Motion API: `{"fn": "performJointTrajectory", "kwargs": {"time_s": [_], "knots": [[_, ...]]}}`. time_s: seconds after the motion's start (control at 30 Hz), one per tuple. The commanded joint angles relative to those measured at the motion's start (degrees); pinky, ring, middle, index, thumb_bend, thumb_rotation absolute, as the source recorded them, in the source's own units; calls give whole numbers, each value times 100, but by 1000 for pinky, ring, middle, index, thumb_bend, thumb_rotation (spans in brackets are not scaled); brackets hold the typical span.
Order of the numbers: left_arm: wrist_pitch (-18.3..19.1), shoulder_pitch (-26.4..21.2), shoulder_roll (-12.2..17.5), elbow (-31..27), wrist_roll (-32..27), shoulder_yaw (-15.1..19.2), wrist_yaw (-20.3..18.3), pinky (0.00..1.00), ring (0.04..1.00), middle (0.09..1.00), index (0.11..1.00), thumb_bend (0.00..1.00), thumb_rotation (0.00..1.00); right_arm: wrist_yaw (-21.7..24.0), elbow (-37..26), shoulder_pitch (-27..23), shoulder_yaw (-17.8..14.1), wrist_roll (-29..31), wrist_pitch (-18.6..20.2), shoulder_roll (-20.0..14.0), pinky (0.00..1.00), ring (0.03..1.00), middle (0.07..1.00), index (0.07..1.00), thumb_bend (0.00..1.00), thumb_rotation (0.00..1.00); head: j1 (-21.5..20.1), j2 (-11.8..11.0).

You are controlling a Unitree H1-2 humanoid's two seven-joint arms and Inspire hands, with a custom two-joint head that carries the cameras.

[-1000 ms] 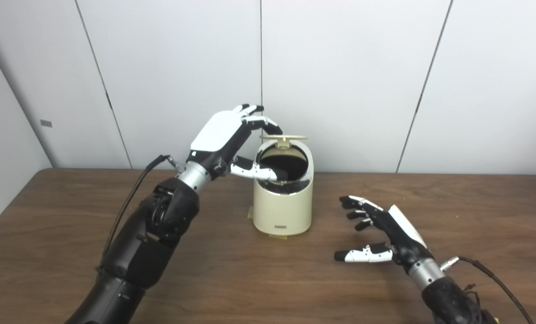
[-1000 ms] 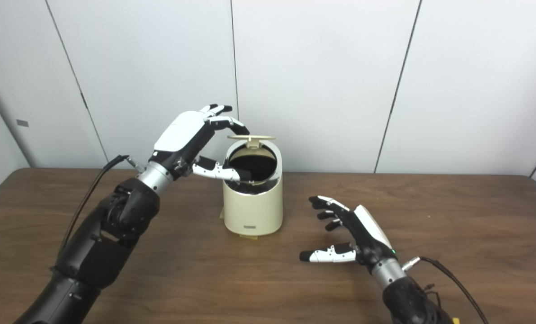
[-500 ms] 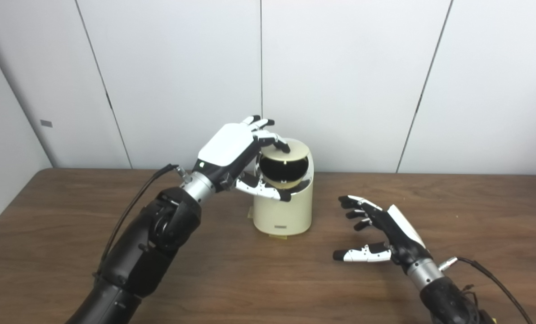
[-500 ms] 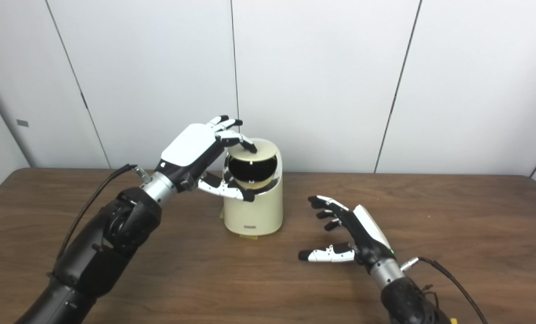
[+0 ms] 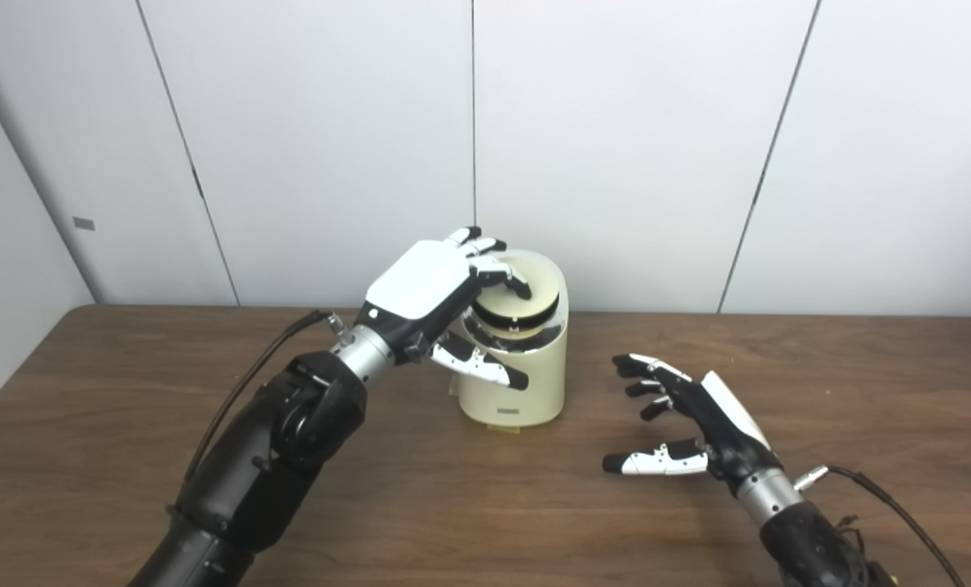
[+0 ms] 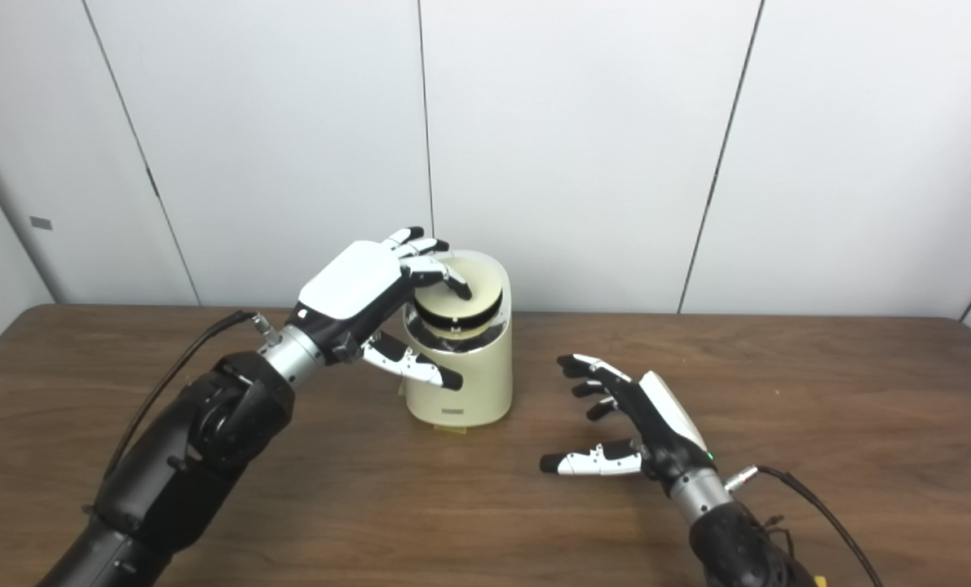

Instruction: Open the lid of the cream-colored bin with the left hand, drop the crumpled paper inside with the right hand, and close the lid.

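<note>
The cream-colored bin [image 5: 518, 379] stands on the table at the middle, near the wall. Its round lid [image 5: 526, 281] is tilted low over the mouth, with a dark gap under its front edge. My left hand [image 5: 440, 297] is over the bin's left side. Its fingers [image 5: 501, 275] rest on top of the lid and its thumb hangs in front of the bin wall. The hand grips nothing. My right hand [image 5: 693, 420] is open and empty, low over the table to the right of the bin. No crumpled paper shows in either view.
The brown wooden table [image 5: 126, 456] runs up to a white panelled wall [image 5: 632, 147] just behind the bin. A black cable [image 5: 893, 505] trails from my right wrist at the bottom right.
The lid has swung down from standing upright to nearly flat over the bin's mouth. My left hand came down with it, fingers on top. The right hand has barely moved.
</note>
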Motion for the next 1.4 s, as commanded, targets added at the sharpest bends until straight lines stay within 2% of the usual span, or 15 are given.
{"fn": "performJointTrajectory", "kwargs": {"time_s": [0.0, 0.27, 0.5, 0.97, 1.17, 1.37], "knots": [[73, -179, 119, -202, 207, -22, -36, 1000, 927, 751, 728, 1000, 522, -68, -160, -187, -62, 91, -72, -16, 619, 759, 823, 823, 942, 330, -3, 6], [332, -162, 219, -311, 752, -200, -327, 1000, 912, 726, 721, 1000, 559, -39, -222, -177, -54, 101, 15, -36, 628, 769, 833, 827, 938, 331, 1, 51], [624, -166, 244, -337, 925, -288, -742, 1000, 908, 702, 685, 1000, 590, -33, -234, -156, -37, 111, -46, -64, 626, 766, 827, 828, 938, 343, 7, 102], [808, -104, 202, -97, 771, -364, -956, 1000, 830, 606, 596, 1000, 592, -38, -352, -110, -25, 78, 61, -75, 640, 776, 831, 827, 921, 336, 0, 157], [768, -95, 209, 6, 693, -446, -890, 1000, 795, 575, 555, 1000, 586, -56, -355, -101, -21, 68, 26, -81, 638, 772, 827, 825, 921, 343, -13, 174], [789, -89, 235, -105, 625, -450, -870, 1000, 790, 575, 558, 1000, 592, -68, -389, -85, -32, 67, 34, -78, 643, 781, 834, 826, 924, 348, -5, 183]]}}
